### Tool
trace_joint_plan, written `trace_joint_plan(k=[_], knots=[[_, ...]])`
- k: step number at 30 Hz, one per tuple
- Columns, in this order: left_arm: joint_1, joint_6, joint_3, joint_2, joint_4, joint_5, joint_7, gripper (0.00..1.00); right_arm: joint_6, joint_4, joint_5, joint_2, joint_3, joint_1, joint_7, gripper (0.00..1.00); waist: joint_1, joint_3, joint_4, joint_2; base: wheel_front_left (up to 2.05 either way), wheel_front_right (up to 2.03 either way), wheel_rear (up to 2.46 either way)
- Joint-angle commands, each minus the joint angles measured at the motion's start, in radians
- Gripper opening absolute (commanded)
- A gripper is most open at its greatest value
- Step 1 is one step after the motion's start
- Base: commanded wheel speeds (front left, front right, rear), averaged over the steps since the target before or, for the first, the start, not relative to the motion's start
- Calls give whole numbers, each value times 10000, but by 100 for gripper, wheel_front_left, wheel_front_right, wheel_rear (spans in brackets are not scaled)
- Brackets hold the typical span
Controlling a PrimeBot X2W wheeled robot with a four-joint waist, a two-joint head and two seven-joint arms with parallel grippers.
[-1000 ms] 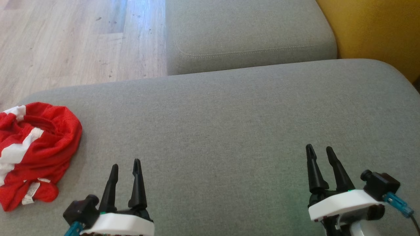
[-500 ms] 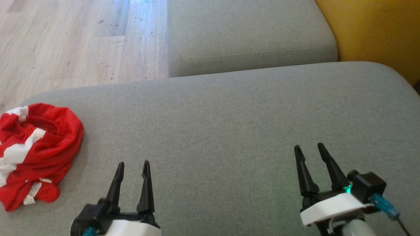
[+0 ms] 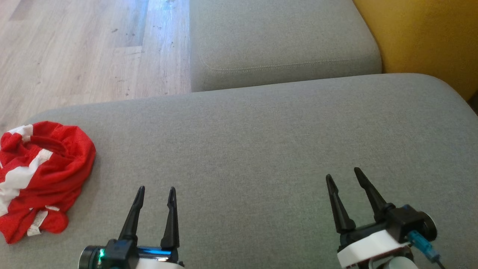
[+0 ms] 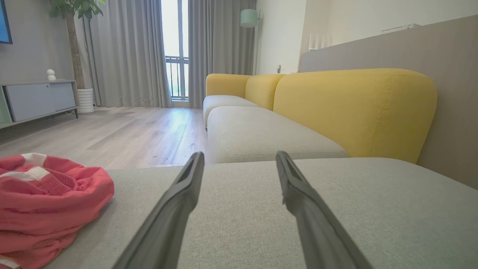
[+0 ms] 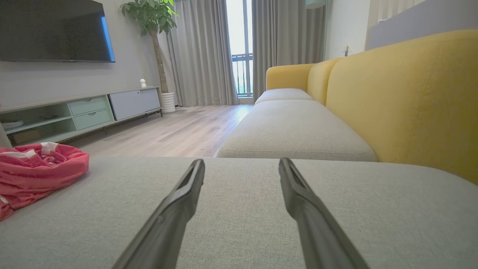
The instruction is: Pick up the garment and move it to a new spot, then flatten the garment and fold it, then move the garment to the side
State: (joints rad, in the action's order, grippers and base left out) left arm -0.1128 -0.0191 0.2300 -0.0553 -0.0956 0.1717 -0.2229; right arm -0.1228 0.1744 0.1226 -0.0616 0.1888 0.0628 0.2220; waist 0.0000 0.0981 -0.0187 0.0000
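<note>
The garment [image 3: 41,175] is red with white stripes and lies crumpled at the left end of the grey sofa cushion [image 3: 254,142]. It also shows at the left of the left wrist view [image 4: 48,201] and the right wrist view [image 5: 37,172]. My left gripper [image 3: 155,192] hovers low over the cushion, to the right of the garment and apart from it, open and empty. Farther right, my right gripper [image 3: 343,175] is open too, with nothing between its fingers.
A second grey cushion [image 3: 276,37] lies beyond the near one. The yellow sofa back [image 3: 422,33] rises on the right. Wooden floor [image 3: 82,48] drops off past the cushion's far left edge. A TV cabinet [image 5: 82,112] and a potted plant [image 5: 149,15] stand across the room.
Both grippers have drawn back toward the bottom of the head view, the right one also shifting left. The view itself has tilted slightly. The garment lies as before.
</note>
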Motion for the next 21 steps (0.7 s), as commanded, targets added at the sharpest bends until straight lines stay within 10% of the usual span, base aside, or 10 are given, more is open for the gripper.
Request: trace_joint_plan(k=[1,21], knots=[[260,-79,-179,-26,310,-333,-173,100,-69,-373,-355,-45,309,-307,182,100,0,13,-8,0,0,0,0],[206,1,-181,17,223,-1287,-389,100,-79,-356,-1321,35,400,-273,398,100,0,128,-30,0,0,0,0]])
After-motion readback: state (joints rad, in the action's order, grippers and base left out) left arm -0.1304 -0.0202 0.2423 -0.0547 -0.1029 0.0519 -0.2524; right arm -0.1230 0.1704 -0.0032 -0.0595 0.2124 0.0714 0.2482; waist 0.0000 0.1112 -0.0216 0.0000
